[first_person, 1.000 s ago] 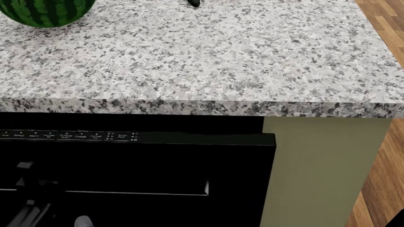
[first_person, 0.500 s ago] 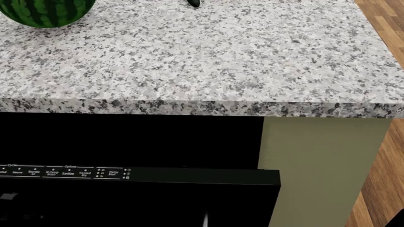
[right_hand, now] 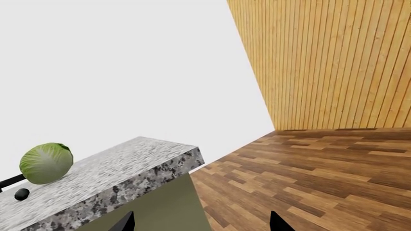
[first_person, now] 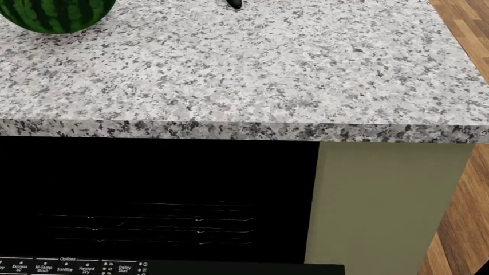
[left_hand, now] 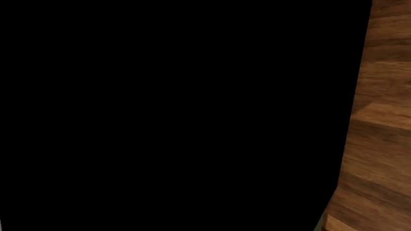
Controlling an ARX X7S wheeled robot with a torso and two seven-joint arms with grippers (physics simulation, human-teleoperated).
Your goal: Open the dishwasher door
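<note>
The dishwasher door (first_person: 229,268) is a glossy black panel tipped far out and down from the counter. Only its top edge with the white-lettered control buttons (first_person: 68,267) shows, at the bottom of the head view. Above it the dark dishwasher cavity is open, with thin rack wires (first_person: 153,223) inside. A flat black surface (left_hand: 173,115), apparently the door, fills most of the left wrist view. My left gripper shows in no view. My right gripper (right_hand: 203,223) is open and empty, its two dark fingertips (right_hand: 127,222) wide apart, off the counter's end above the floor.
A speckled granite countertop (first_person: 267,69) lies above the dishwasher, with a watermelon (first_person: 54,14) at its far left. A pale olive-beige cabinet panel (first_person: 382,206) stands right of the opening, then wooden floor (first_person: 466,200). The right wrist view shows a cabbage (right_hand: 45,162) on the counter and a wood-slat wall (right_hand: 334,62).
The door's top edge has dropped from just under the counter to the bottom of the head view, uncovering the cavity and racks. My left arm, seen at lower left earlier, is out of view.
</note>
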